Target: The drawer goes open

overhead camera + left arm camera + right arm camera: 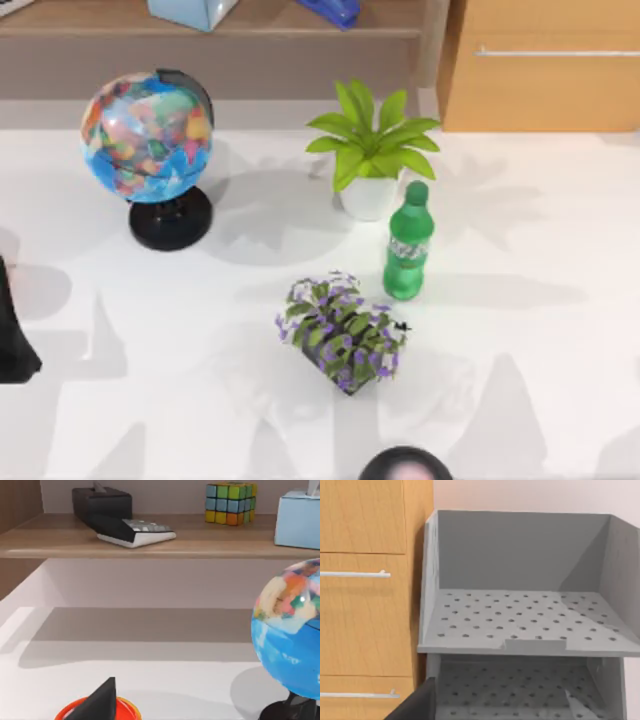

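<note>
The drawer has a light tan wood front and sits at the table's back right with its thin silver bar handle across it; it looks shut. In the right wrist view the same wood unit shows stacked fronts, each with a silver handle. A dark part of my right gripper shows low in that view, well short of the handles. My left arm rests at the table's left edge, and a dark part of my left gripper hangs over an orange-red round object.
A globe on a black stand is at the back left. A leafy plant in a white pot, a green bottle and a purple-flowered plant crowd the middle. A grey perforated rack stands beside the drawer unit. A brown shelf runs along the back.
</note>
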Tool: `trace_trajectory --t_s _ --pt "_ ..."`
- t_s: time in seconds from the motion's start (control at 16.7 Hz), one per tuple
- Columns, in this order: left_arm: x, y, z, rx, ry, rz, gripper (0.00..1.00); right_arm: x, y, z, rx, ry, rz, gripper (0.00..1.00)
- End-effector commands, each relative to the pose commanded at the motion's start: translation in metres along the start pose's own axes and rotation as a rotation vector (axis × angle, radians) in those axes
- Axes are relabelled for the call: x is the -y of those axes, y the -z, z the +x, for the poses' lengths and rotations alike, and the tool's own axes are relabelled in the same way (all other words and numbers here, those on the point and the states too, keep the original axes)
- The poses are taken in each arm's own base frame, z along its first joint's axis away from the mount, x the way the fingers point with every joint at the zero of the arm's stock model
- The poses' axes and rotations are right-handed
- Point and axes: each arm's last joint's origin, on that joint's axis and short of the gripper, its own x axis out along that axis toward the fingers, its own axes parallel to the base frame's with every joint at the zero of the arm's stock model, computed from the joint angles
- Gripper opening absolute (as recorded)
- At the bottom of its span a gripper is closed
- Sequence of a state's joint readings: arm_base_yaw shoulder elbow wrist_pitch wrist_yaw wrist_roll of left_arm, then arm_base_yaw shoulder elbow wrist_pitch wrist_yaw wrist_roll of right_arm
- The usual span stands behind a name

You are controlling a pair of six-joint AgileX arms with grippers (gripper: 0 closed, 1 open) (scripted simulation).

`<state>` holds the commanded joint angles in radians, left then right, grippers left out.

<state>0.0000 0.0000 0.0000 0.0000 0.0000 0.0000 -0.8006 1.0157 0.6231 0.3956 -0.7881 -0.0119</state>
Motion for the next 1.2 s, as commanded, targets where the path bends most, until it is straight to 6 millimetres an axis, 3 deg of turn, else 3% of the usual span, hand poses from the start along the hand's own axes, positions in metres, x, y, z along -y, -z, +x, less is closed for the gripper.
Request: trace_trajectory --t_s 0.24,0.42,0.54,0.72,0.9,1.2 --pt "0.0 0.0 0.0 0.0 0.0 0.0 1.0 0.007 0.016 0.042 -0.023 0.022 -0.166 1.0" --pt "0.0 0.0 0.0 0.0 0.0 0.0 1.0 0.005 0.039 0.095 -0.041 0.033 -0.404 1.0" --pt "0.0 0.0 0.0 0.0 0.0 0.0 1.0 -0.01 0.058 0.134 -0.038 0.034 -0.606 1.0" --pt "0.0 0.0 0.0 0.0 0.0 0.0 1.0 -0.054 0.083 0.185 0.002 0.045 -0.911 1.0" --pt "0.0 0.0 0.0 0.0 0.0 0.0 1.0 -0.113 0.115 0.219 0.024 0.054 -1.186 1.0" --pt "0.0 0.0 0.0 0.0 0.0 0.0 1.0 -0.2 0.173 0.235 0.011 0.028 -1.485 1.0"
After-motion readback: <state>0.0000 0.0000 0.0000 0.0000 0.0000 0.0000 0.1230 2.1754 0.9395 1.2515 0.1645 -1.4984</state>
